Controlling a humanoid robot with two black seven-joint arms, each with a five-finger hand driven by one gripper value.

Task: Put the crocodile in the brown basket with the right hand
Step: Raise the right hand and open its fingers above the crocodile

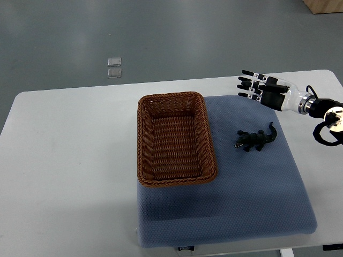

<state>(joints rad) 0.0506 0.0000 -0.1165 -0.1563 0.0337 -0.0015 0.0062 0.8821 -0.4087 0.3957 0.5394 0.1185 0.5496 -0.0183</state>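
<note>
The blue quilted fabric mat [225,214] carries a small dark toy crocodile [256,140] on its right half, beside the brown woven wicker basket [144,139]. The crocodile's tail slants toward the far-right corner, where the right hand [265,90] hovers, fingers spread and empty.

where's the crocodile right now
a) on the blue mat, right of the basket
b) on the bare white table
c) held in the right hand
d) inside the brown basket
a: the crocodile lies on the blue mat, right of the empty brown basket, with the open right hand apart from it.
</note>
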